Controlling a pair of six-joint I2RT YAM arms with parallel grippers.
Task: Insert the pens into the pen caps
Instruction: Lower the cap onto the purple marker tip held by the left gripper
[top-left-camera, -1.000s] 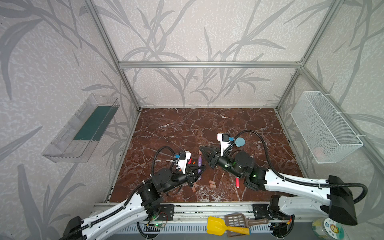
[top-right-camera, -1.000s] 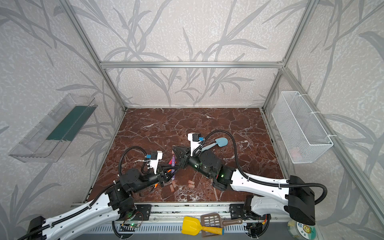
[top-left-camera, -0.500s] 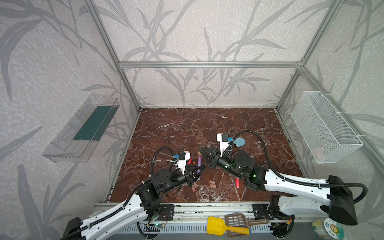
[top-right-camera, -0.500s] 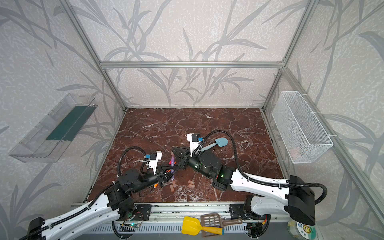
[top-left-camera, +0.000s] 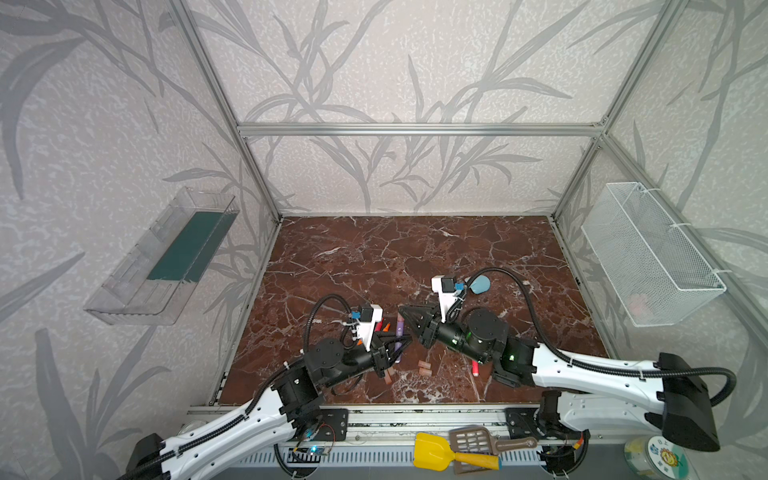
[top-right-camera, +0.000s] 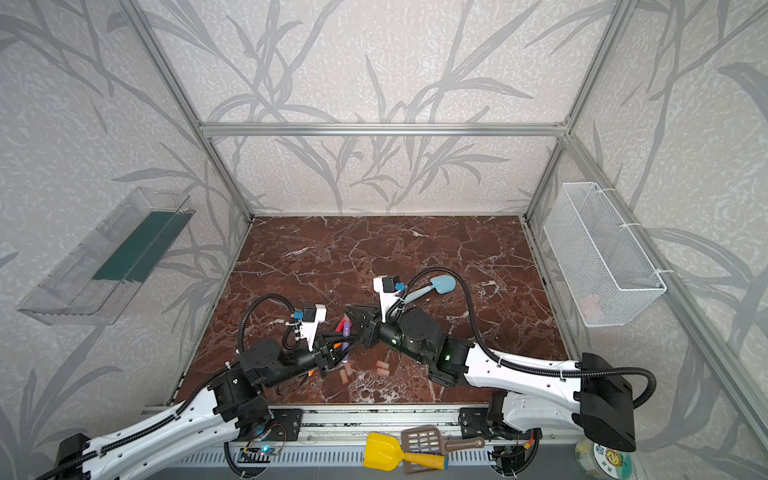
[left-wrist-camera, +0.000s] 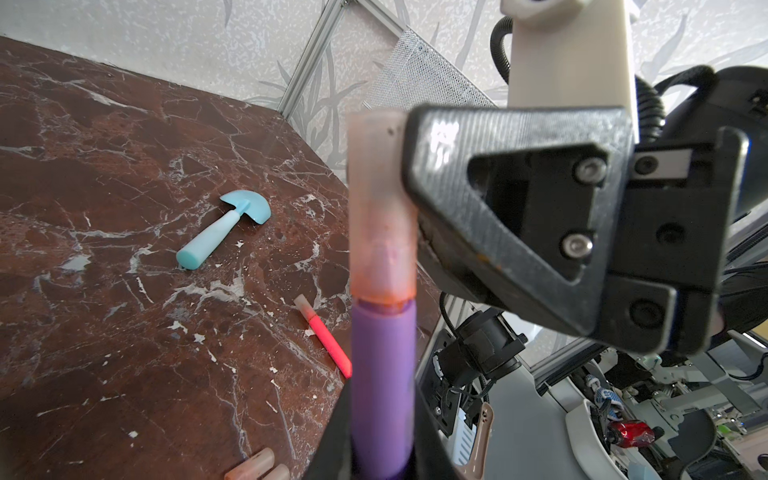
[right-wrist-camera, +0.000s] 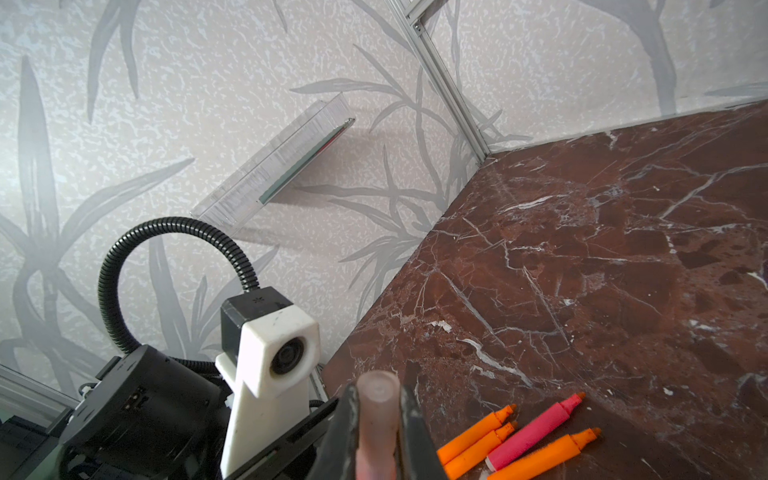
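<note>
Meeting high over the table (top-left-camera: 374, 257), toward its 6 o'clock edge, both arms share one purple pen (left-wrist-camera: 382, 374). Barrel clenched in the left gripper (top-left-camera: 394, 348). The right gripper (right-wrist-camera: 376, 409) is clamped on a pen cap (left-wrist-camera: 380, 199), which is seated over the pen's tip, rim against the barrel. From that meeting point:
- capped red-pink pen (left-wrist-camera: 328, 338) at 4 o'clock
- loose caps (top-left-camera: 424, 368) at 6 o'clock
- three orange pens (right-wrist-camera: 478, 432) and one pink pen (right-wrist-camera: 536, 432), uncapped and side by side, at 9 o'clock

Twin high overviews, two close wrist views
</note>
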